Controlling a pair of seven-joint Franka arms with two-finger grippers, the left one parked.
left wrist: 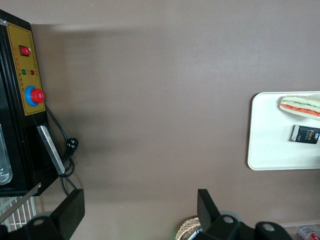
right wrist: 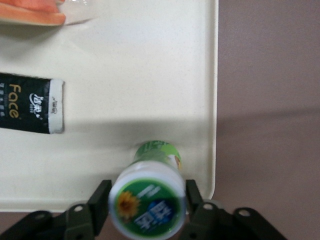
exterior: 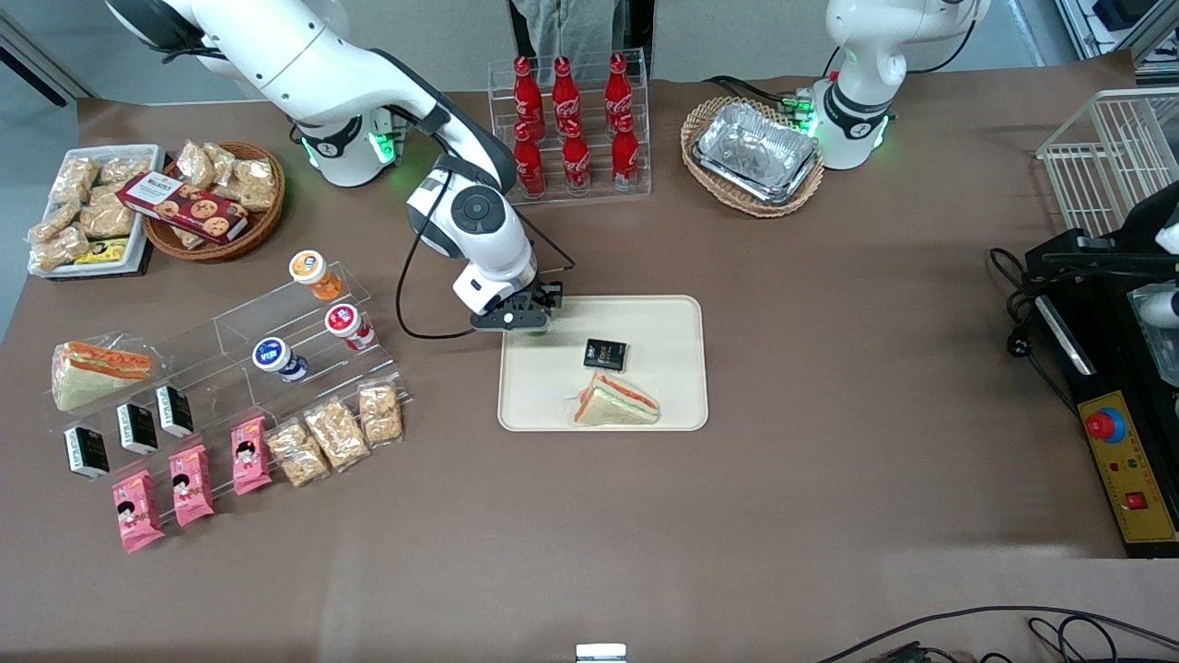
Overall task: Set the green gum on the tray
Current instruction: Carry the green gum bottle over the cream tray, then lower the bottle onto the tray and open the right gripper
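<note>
My right gripper (exterior: 527, 319) hangs over the corner of the cream tray (exterior: 663, 318) that lies farthest from the front camera, toward the working arm's end. In the right wrist view the gripper (right wrist: 146, 202) is letting go of the green gum (right wrist: 148, 202). One finger stands at each side of its white lid, and its green body points down at the tray (right wrist: 140, 70) close to the rim. In the front view the gum is almost wholly hidden under the gripper. The tray also shows in the left wrist view (left wrist: 270, 145).
A black packet (exterior: 605, 354) and a wrapped sandwich (exterior: 615, 403) lie on the tray, nearer the front camera than the gripper. An acrylic shelf holds orange (exterior: 314, 273), red (exterior: 347, 325) and blue (exterior: 277, 359) bottles. A cola rack (exterior: 571, 124) and a foil-tray basket (exterior: 753, 155) stand farther back.
</note>
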